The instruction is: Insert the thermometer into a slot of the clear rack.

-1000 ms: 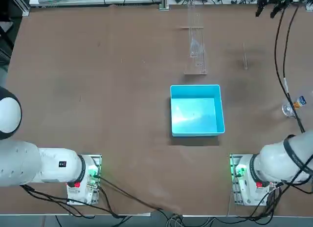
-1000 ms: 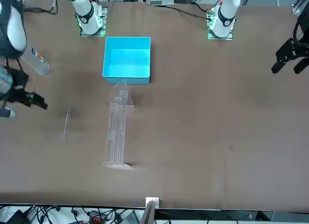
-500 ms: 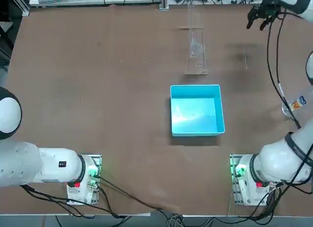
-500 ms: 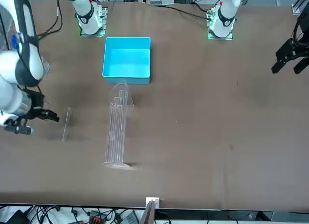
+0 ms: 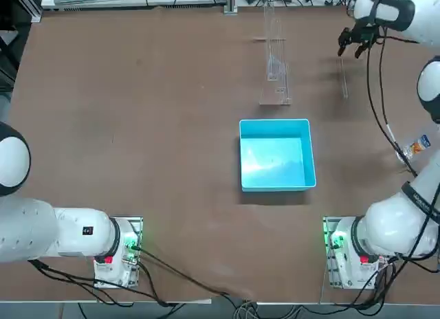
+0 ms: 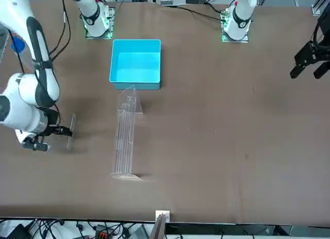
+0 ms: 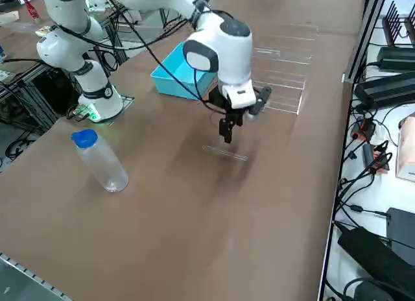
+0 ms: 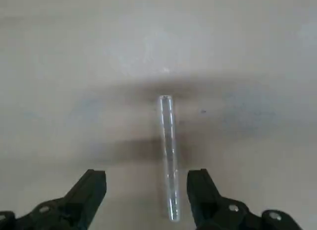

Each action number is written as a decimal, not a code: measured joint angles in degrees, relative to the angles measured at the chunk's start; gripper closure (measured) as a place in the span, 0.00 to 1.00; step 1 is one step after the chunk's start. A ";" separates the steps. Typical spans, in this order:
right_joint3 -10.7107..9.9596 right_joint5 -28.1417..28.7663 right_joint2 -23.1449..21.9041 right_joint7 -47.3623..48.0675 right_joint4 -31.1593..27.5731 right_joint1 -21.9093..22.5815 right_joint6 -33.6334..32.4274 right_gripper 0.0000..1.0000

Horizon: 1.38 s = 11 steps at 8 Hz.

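Over the last second our right gripper (image 5: 348, 45) has come down toward the thermometer (image 5: 344, 78), and it now hangs above the rod's far end. The wrist view shows the 2 fingers (image 8: 89, 190) spread wide and holding nothing, with the thermometer (image 8: 168, 155) lying flat on the table (image 5: 137, 92) between them, nearer 1 finger than the other. From the front, the gripper (image 6: 51, 137) sits just beside the thermometer (image 6: 70, 132), on the side away from the rack (image 6: 124, 141).

The rod itself has not moved: it lies parallel to the rack (image 5: 275, 58), well apart from it. The bin (image 5: 276, 154) and the bottle (image 7: 100, 161) stay clear of the work.

We judge the approach nearly done: what remains is to centre over the rod, descend and close. The rod is thin and flat on the table, so a grip may slip.
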 joint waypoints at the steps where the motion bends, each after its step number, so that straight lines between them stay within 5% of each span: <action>1: -0.02 -0.26 0.91 0.00 -0.02 -0.09 0.35 0.01; 11: -0.12 -0.99 6.54 -0.31 -0.88 -2.04 5.82 0.18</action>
